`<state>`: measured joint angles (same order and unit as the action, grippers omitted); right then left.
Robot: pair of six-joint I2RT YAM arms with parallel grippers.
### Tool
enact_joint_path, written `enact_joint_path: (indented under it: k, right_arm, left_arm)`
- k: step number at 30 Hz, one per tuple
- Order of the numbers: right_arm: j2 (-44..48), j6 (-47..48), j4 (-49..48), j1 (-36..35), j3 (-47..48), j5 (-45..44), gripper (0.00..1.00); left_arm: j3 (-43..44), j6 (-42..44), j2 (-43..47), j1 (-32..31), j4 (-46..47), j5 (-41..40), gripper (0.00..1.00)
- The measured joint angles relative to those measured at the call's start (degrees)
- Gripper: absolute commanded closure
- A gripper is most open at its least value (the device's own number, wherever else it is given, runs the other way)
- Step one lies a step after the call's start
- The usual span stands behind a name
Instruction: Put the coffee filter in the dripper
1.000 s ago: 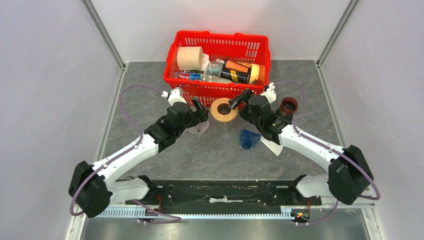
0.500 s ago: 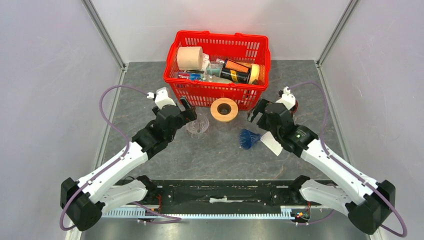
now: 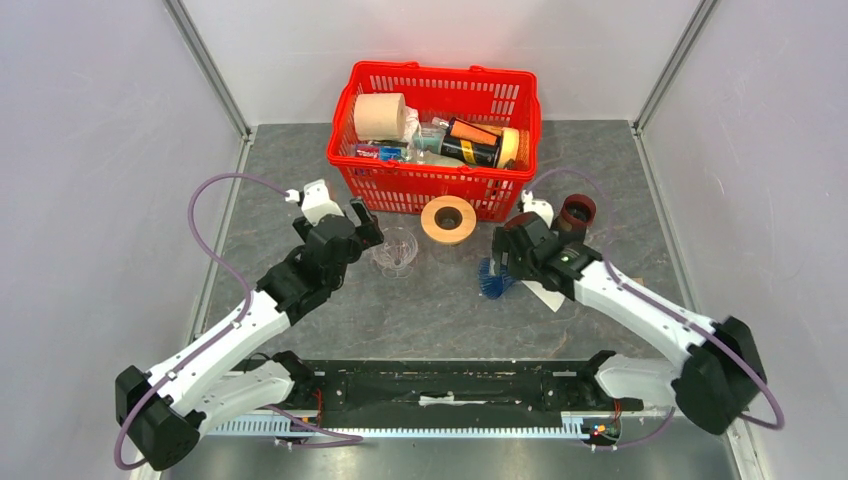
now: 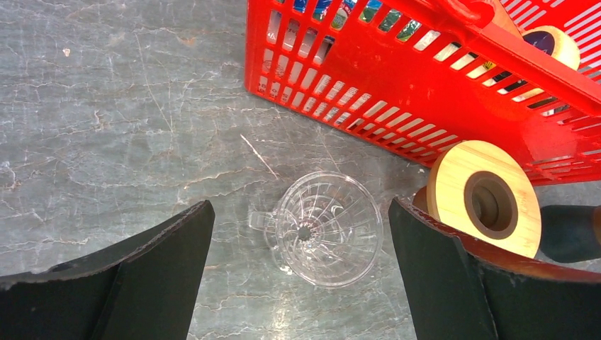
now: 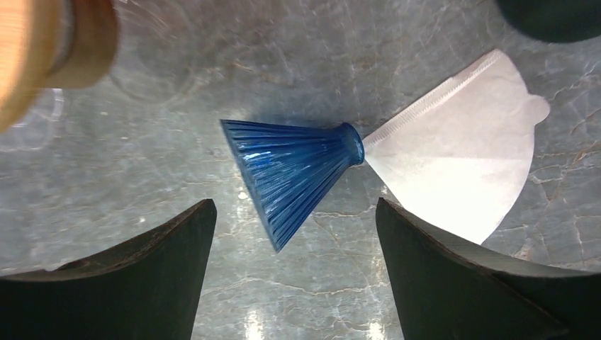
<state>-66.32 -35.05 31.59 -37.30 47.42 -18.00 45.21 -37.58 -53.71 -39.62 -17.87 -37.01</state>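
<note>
1. Where things sit: the white paper cone-shaped coffee filter (image 5: 461, 170) lies flat on the grey marbled table (image 4: 106, 106). Its pointed end touches the narrow neck of a blue ribbed cone (image 5: 290, 173) that's lying on its side. My right gripper (image 5: 294, 205) hovers over the pair with its jaws spread wide and nothing in them. My left gripper (image 4: 299, 209) hangs over the clear ribbed dripper with a small handle (image 4: 327, 228). That one stands upright near the red plastic basket (image 4: 425, 92), and the left jaws are wide and empty too.

2. Biggest worry: the right jaws are centred on the blue cone, not the paper. If I close from here, I reckon I grab the wrong thing.

3. The filter is thin and flat against the table. Fingertips could skate over it, crease it or shove it sideways instead of lifting an edge.

4. Since the cone touches the filter tip, any bump could roll the cone and drag the paper along or pin it.

5. There are two cone-shaped candidates here. I'm assuming the clear upright one is the dripper, so dropping the filter into the blue one might miss the task.

6. The clear dripper looks light, and it sits near a round wooden collar with a dark hole (image 4: 484, 198). Pressing the paper in off-centre could tip it or knock it into the collar, unless the left side steadies it.
</note>
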Motion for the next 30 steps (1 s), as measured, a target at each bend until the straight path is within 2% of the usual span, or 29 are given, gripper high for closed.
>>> enact_joint_path:
  k: [4,11,14,17,23,27,30]
  right_arm:
    - [-6.5,0.3,0.0,-0.6,0.4,-0.4,0.16]
    - [-14.1,0.3,-0.3,-4.4,2.3,-5.5,0.36]
    - [-16.1,0.1,-0.3,-5.6,3.1,-8.2,0.5]
    - [-17.6,-0.5,0.0,-6.1,3.9,-11.2,0.7]
    - [-17.5,-1.9,2.8,-6.3,5.1,-14.7,1.0]
    - [-13.1,-2.3,6.3,-6.4,5.4,-14.6,1.0]
    - [-6.4,-1.9,9.3,-6.4,6.9,-12.9,1.0]
  left_arm:
    - [-0.3,0.0,0.5,0.0,-0.5,-0.2,0.0]
    - [-0.6,0.1,1.2,0.0,-1.0,-0.5,0.0]
    - [-0.6,0.1,1.5,0.0,-1.4,-0.7,0.0]
    - [-0.6,0.1,1.9,0.0,-1.8,-1.1,0.0]
    - [-1.3,0.1,4.0,0.0,-2.0,-2.0,0.0]
    - [-1.6,0.2,5.0,0.0,-2.3,-2.1,0.0]
    - [-1.6,0.5,5.4,0.0,-2.2,-1.8,0.0]
